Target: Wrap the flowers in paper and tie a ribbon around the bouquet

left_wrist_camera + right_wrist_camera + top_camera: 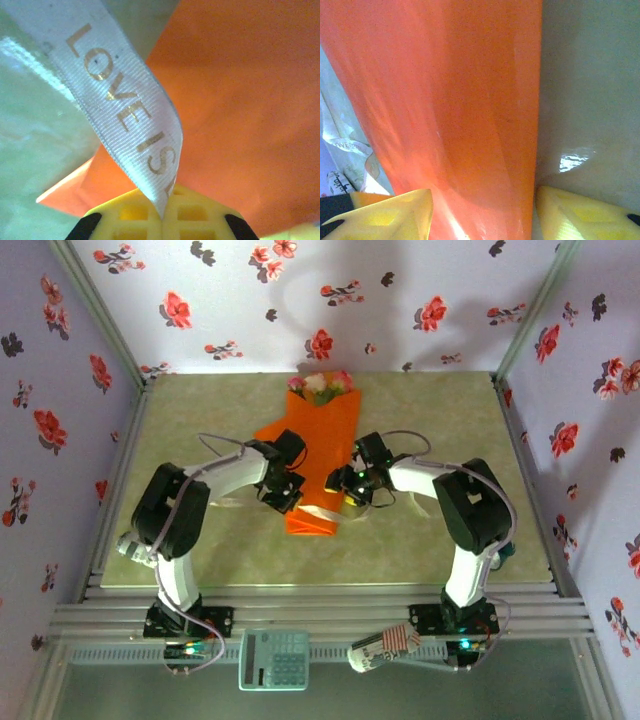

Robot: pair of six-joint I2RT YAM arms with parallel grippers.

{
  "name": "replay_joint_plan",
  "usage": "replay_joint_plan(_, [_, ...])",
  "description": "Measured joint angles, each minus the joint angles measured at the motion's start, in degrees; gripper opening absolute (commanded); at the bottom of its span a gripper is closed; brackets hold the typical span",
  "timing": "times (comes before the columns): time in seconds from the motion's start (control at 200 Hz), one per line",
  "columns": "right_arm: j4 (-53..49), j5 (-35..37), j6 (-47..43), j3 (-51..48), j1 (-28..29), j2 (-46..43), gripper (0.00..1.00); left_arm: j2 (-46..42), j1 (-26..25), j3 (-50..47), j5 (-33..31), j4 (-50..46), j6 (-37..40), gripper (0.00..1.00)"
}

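Now, bouquet (322,455): you see the orange cone lying in the middle of the worktop (200,430), flowers (320,383) at its far end.
Ribbon (125,110): printed strip arching across the cone's edge.
Left fingers (135,217): pressed together, pinching the ribbon's end.
Right fingers (395,215): spread, straddling the cone.

**Top external:** high behind the arm bases (190,622) at lower frame, facing down across the table (400,550). **Left wrist:** very close, facing ribbon (125,110) and bouquet (240,100). **Right wrist:** very close on the same bouquet, shared by all views.
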Motion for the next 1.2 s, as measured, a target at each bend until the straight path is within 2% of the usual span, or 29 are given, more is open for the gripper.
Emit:
replay_joint_plan(0.215, [6.9,-2.2,2.0,-3.5,0.0,-0.6,0.58,0.5,0.0,-4.9,1.2,0.4,2.1,0.00])
replay_joint_plan(0.44, [13.4,-5.1,5.1,-5.4,2.1,0.1,0.57,0.9,0.5,-4.7,2.1,0.6,4.2,0.00])
replay_joint_plan(0.58, [15.5,-5.2,6.5,-5.6,3.4,0.7,0.54,1.1,0.6,-4.5,2.4,0.4,5.2,0.00])
replay_joint_plan(0.695, [16.1,-5.4,7.3,-5.5,3.4,1.4,0.41,1.1,0.7,-4.5,2.4,0.3,5.9,0.00])
replay_joint_plan(0.775, [16.4,-5.6,7.9,-5.0,3.7,2.6,0.26,1.1,0.7,-4.3,2.4,0.1,6.4,0.00])
replay_joint_plan(0.855, [16.0,-5.1,7.3,-4.2,4.4,3.8,0.07,0.9,0.6,-4.1,2.1,-0.2,7.0,0.00])
replay_joint_plan(0.915, [14.8,-4.0,6.8,-3.8,4.9,4.1,0.00,0.7,0.6,-4.1,1.6,-0.5,7.8,0.00])
replay_joint_plan(1.06, [11.1,-0.8,4.9,-1.3,5.6,4.0,0.00,-0.6,0.4,-2.8,2.7,-3.7,12.5,0.00])
replay_joint_plan(1.2, [10.2,2.3,4.7,0.0,5.6,4.0,0.00,-2.6,-0.7,-1.7,5.8,-8.1,20.2,0.00])
